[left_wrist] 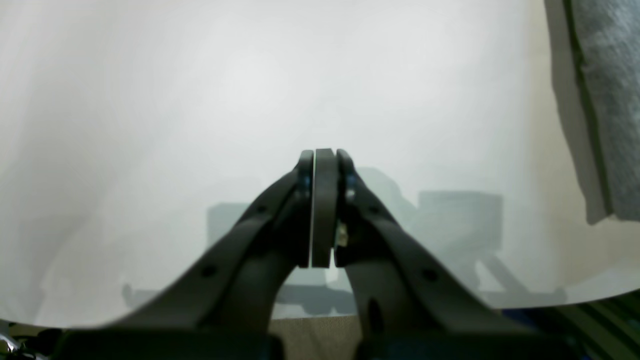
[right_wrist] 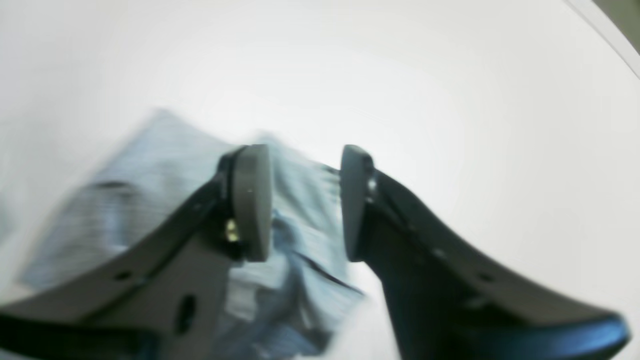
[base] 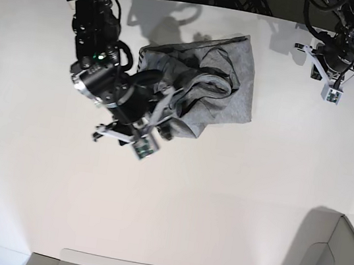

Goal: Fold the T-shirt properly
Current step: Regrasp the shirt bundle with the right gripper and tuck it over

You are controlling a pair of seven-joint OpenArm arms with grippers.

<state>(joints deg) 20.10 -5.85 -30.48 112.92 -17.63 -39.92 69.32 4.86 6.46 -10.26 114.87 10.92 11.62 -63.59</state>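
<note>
Heather-grey T-shirt (base: 227, 87): soft knitted cloth, matt, finely flecked, rumpled, with darker seam edges. Table (base: 219, 205): smooth white surface, faint satin sheen. Left gripper (left_wrist: 324, 207) and right gripper (right_wrist: 306, 202): matt black moulded plastic arms; the right carries smooth grey pads (right_wrist: 252, 200).

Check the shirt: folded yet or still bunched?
Bunched. The T-shirt lies crumpled in uneven ridges on the table, no flat fold.
</note>
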